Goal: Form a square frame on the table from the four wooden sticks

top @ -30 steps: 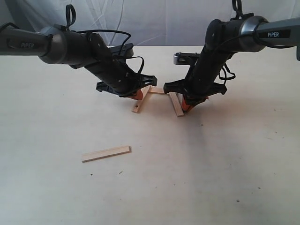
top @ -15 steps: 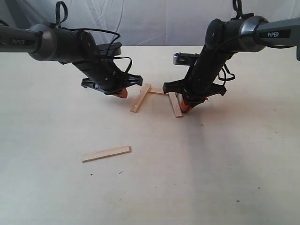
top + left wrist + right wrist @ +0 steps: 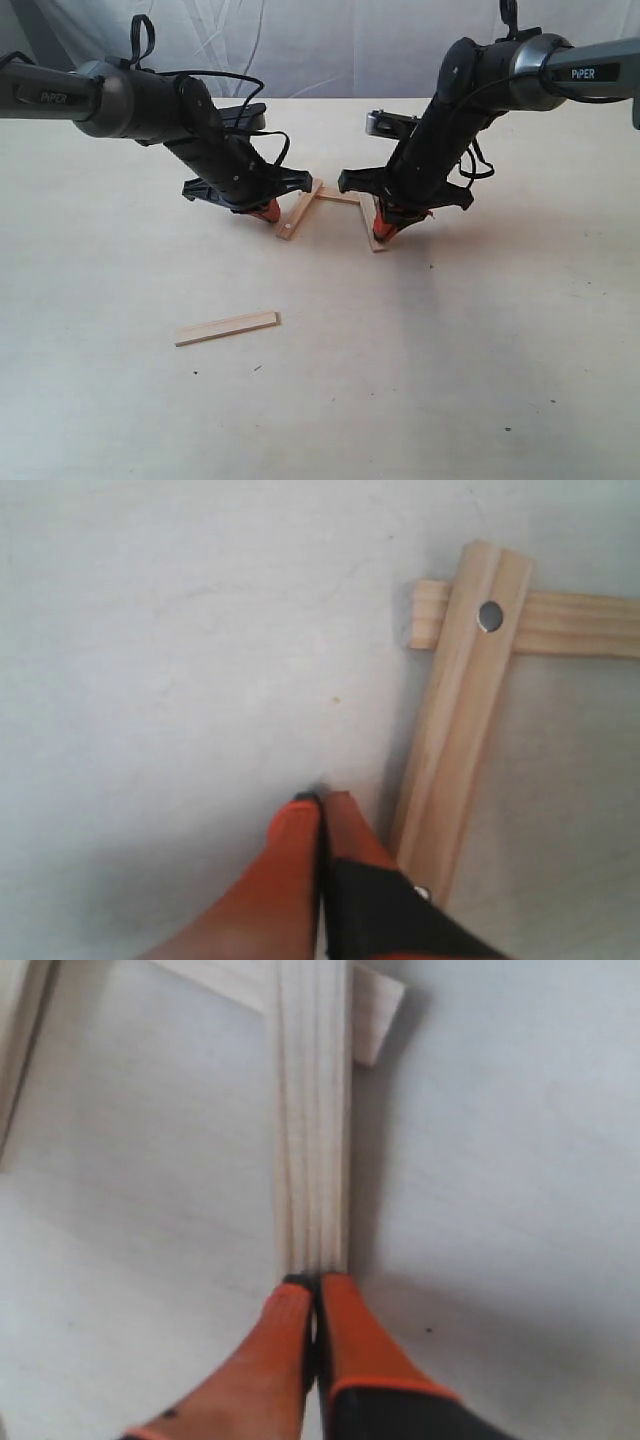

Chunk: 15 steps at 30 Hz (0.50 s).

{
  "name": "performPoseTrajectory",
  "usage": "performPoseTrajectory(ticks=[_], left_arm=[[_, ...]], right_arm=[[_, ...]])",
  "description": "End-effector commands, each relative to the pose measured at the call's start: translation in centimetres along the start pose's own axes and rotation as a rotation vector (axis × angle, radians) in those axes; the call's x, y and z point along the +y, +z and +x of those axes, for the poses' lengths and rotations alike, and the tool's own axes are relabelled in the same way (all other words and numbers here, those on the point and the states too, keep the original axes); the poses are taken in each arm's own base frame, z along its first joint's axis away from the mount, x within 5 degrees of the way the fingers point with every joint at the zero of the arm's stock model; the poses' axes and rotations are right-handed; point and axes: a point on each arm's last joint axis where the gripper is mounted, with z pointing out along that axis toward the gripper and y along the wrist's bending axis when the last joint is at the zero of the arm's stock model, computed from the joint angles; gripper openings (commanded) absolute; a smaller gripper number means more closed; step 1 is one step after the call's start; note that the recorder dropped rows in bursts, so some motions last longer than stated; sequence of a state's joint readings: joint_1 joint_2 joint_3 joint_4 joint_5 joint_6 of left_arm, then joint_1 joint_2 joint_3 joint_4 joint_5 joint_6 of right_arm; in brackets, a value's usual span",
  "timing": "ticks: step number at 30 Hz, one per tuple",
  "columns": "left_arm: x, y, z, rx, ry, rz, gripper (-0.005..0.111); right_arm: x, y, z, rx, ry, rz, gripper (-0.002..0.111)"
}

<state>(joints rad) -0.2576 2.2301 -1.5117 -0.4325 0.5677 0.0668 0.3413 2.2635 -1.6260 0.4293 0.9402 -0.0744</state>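
Three of the wooden sticks form an open-bottomed frame on the table (image 3: 450, 340): a left stick (image 3: 300, 208), a far stick (image 3: 338, 196) and a right stick (image 3: 371, 226). The left one (image 3: 460, 720) crosses over the far one (image 3: 575, 625) at a corner. The fourth stick (image 3: 227, 328) lies apart, nearer the front left. My left gripper (image 3: 265, 212) is shut and empty, its tips (image 3: 320, 798) on the table just outside the left stick. My right gripper (image 3: 383, 230) is shut, its tips (image 3: 315, 1280) touching the near end of the right stick (image 3: 312, 1110).
A white cloth backdrop (image 3: 330, 40) hangs behind the table's far edge. Both black arms lean in from the sides toward the middle. Small dark specks (image 3: 432, 265) dot the pale surface.
My left gripper drew away from the left stick to the left, then came back beside it, lower. The right gripper edged left, nudging the right stick's near end slightly.
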Motion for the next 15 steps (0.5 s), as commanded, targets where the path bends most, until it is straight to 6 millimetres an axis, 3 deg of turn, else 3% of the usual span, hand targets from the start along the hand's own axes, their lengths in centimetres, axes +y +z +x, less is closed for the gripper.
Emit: performPoseTrajectory(ticks=[1,4,6,15], left_arm=[[0.2,0.9,1.0,0.067,-0.002,-0.004,0.000],[0.2,0.9,1.0,0.067,-0.002,-0.003,0.000],[0.2,0.9,1.0,0.067,-0.003,-0.002,0.000],[-0.1,0.9,1.1,0.081,0.005,0.028,0.000]], right_arm=[[0.0,-0.1,0.0,-0.011,0.002,-0.001,0.005],[-0.2,-2.3,-0.3,-0.071,-0.035,0.065,0.005],[-0.4,-2.8,-0.2,-0.075,-0.075,0.157,0.005],[1.0,0.8,0.4,-0.024,-0.124,0.190,0.005]])
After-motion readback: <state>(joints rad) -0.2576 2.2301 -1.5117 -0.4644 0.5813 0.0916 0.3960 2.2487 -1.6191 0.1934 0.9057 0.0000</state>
